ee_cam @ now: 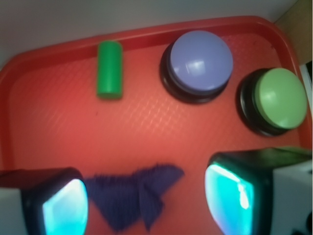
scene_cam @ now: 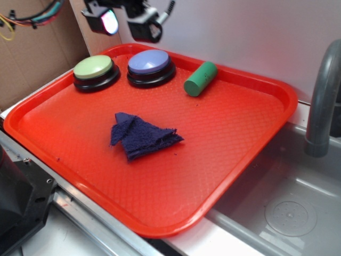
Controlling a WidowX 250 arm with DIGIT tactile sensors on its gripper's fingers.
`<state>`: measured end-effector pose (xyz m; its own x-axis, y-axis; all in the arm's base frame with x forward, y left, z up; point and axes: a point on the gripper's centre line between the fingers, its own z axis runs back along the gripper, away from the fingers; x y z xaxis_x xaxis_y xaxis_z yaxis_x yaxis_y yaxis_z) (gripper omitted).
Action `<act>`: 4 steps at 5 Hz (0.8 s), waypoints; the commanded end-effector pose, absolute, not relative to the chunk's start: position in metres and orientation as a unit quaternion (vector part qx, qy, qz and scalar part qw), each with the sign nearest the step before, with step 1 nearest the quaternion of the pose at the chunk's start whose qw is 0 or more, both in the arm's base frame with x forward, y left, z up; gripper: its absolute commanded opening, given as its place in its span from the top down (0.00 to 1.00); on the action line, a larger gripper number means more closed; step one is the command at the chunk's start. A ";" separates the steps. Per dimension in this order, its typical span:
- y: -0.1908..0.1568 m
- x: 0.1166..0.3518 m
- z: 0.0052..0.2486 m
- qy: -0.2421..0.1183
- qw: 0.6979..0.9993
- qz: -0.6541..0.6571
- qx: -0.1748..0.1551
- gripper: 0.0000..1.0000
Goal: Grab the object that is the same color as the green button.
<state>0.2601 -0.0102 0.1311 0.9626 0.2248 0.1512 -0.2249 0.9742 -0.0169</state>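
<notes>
A: Describing the exterior view, going left to right. Starting at the far left corner of the red tray: sitting there, the green button, pale domed top on a black base, serving as the colour cue rather than the target.

B: And just right of it?

A: Sitting close beside, the blue-lavender button, same shape, probably acting as a decoy. Lying further right near the tray's back rim, well apart from both buttons, the green cylinder, resting on its side and angled. Matching the cue in hue though darker, so judging this to be the thing to grab.

B: Anything in the middle?

A: Lying crumpled toward the tray's centre, a dark blue cloth, touching nothing else. Showing off the tray at the right, a grey sink and a grey pipe.

B: And the arm?

A: Hovering high at the top left, above the two buttons, the gripper. Fingers spread wide, holding nothing, with the cloth showing between them in the wrist view. Not yet over the cylinder; needing a shift rightward and a descent, likely closing across the narrow round sides to avoid rolling.
</notes>
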 end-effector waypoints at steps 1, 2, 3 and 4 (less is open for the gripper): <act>-0.018 0.310 0.101 -0.100 0.983 0.154 -0.009 0.00; -0.021 0.324 0.081 -0.091 0.982 0.163 -0.011 0.00; -0.025 0.336 0.067 -0.091 0.983 0.160 -0.026 0.00; -0.030 0.344 0.054 -0.084 0.982 0.168 -0.027 0.00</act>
<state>0.3332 -0.0307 0.0368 0.9355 0.3393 0.0990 -0.3352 0.9405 -0.0558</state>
